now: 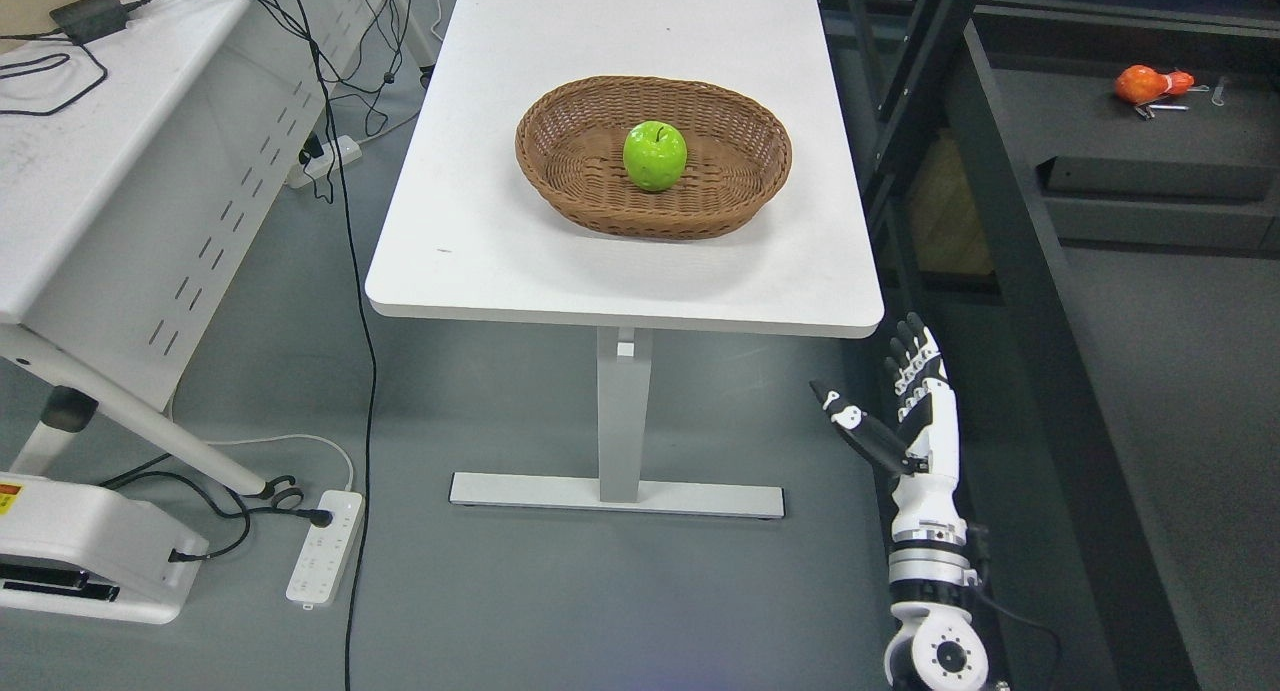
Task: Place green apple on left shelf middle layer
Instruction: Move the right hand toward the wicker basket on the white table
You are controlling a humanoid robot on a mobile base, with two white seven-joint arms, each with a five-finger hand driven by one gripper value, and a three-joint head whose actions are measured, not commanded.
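The green apple [655,156] sits upright in the middle of the wicker basket [560,161] on the white desk [480,241], untouched. The right robot hand [895,411] hangs below the desk's near right corner, fingers spread and holding nothing. The pick-up seems not yet begun. Next, the robot hand must rise clear of the desk edge and reach left and far over the basket rim. Open desk surrounds the basket; a dark shelf frame [1010,221] stands just right.
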